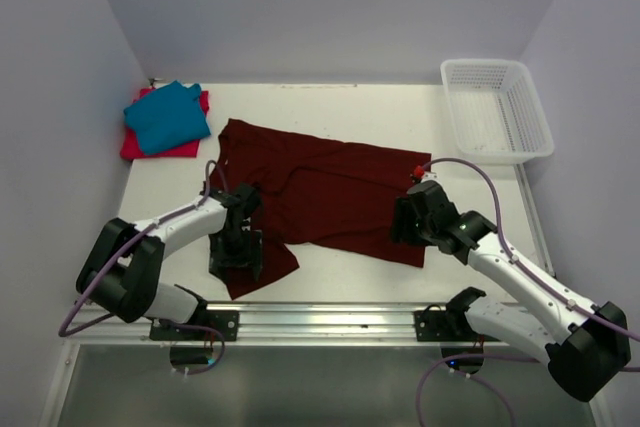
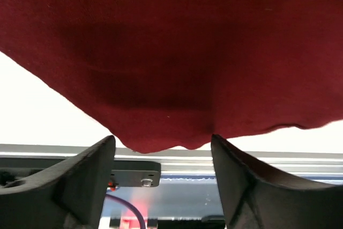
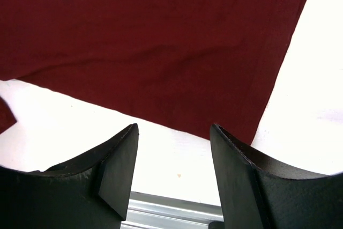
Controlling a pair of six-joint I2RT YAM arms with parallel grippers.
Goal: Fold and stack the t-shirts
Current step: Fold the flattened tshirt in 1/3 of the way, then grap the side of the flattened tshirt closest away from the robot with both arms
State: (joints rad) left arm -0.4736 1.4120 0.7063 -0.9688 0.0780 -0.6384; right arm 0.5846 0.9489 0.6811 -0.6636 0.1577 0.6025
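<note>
The dark maroon t-shirt (image 1: 330, 192) lies spread across the middle of the table, one sleeve reaching the near edge. My left gripper (image 1: 236, 253) is open over that near left sleeve; the left wrist view shows the sleeve's hem (image 2: 161, 79) just past the spread fingers (image 2: 86, 181). My right gripper (image 1: 408, 222) is open above the shirt's near right corner (image 3: 177, 46), fingers (image 3: 115, 159) over bare table. The teal blue t-shirt (image 1: 168, 115) lies folded on the folded red-pink t-shirt (image 1: 135, 145) at the far left.
A white plastic mesh basket (image 1: 496, 110) stands at the far right corner. A metal rail (image 1: 330, 322) runs along the near table edge. Side walls close in on left and right.
</note>
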